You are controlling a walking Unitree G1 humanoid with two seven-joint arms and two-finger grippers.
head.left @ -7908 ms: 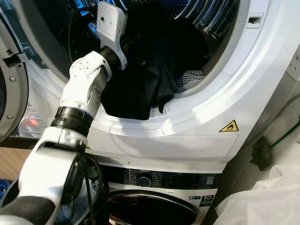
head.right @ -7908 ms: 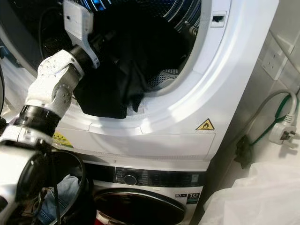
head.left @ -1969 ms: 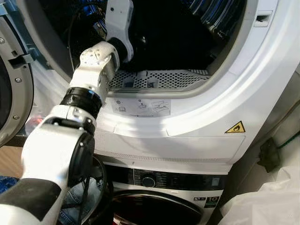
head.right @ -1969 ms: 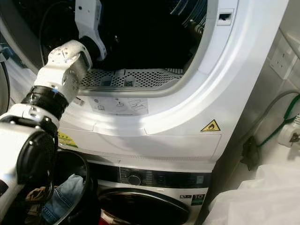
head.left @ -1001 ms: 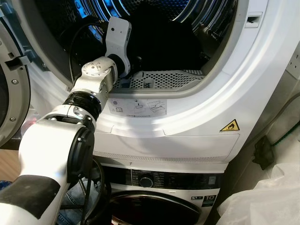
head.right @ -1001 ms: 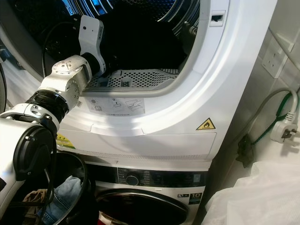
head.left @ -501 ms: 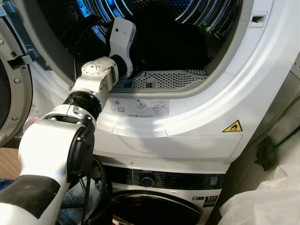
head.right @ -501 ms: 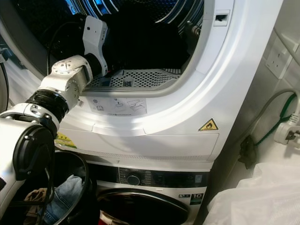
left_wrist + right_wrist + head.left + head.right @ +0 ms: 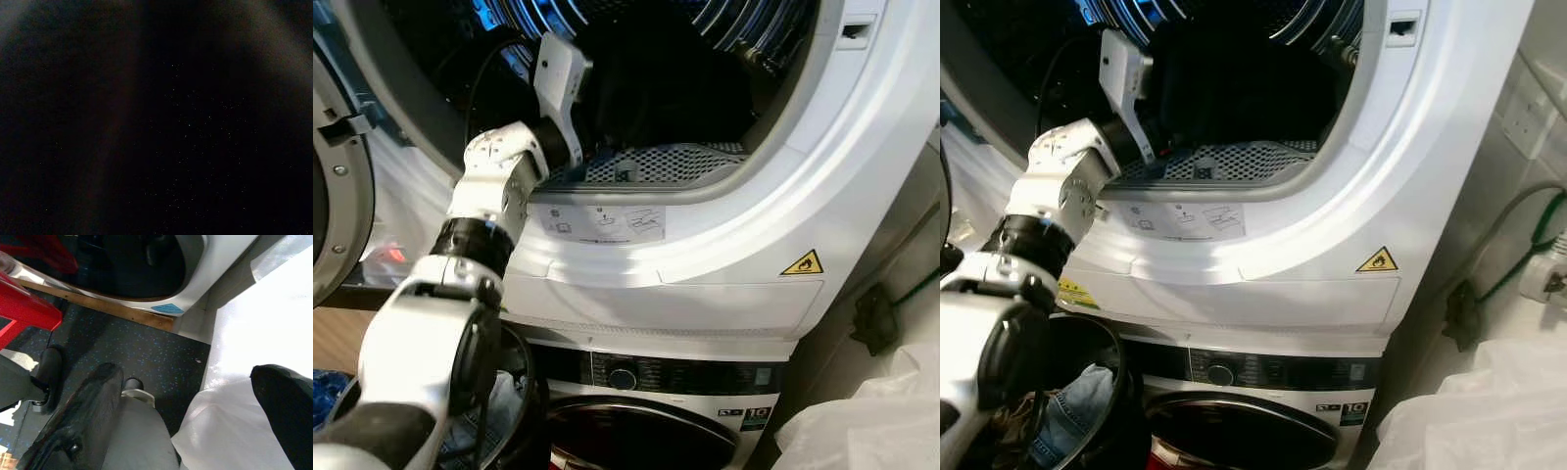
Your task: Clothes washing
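The upper machine's drum (image 9: 705, 29) stands open, and dark clothes (image 9: 666, 83) lie inside it behind the perforated lint grille (image 9: 666, 162). My left arm (image 9: 494, 176) reaches over the drum's lip, its white wrist (image 9: 558, 78) raised at the left of the opening. Its fingers are lost in the dark interior, and the left wrist view is almost black. In the right wrist view my right gripper (image 9: 190, 421) hangs open above the speckled floor (image 9: 146, 362), with nothing between its fingers (image 9: 93, 401).
The upper machine's door (image 9: 333, 196) stands open at the left. Below is a second machine with a control knob (image 9: 623, 378). A basket holding jeans (image 9: 1077, 401) sits lower left. A white plastic bag (image 9: 871, 421) lies lower right, with a plug and cables (image 9: 1542, 274) by the wall.
The dark garment that hung over the drum's lip 7.9 s ago now lies inside the drum. Since then my left wrist has moved down slightly and turned.
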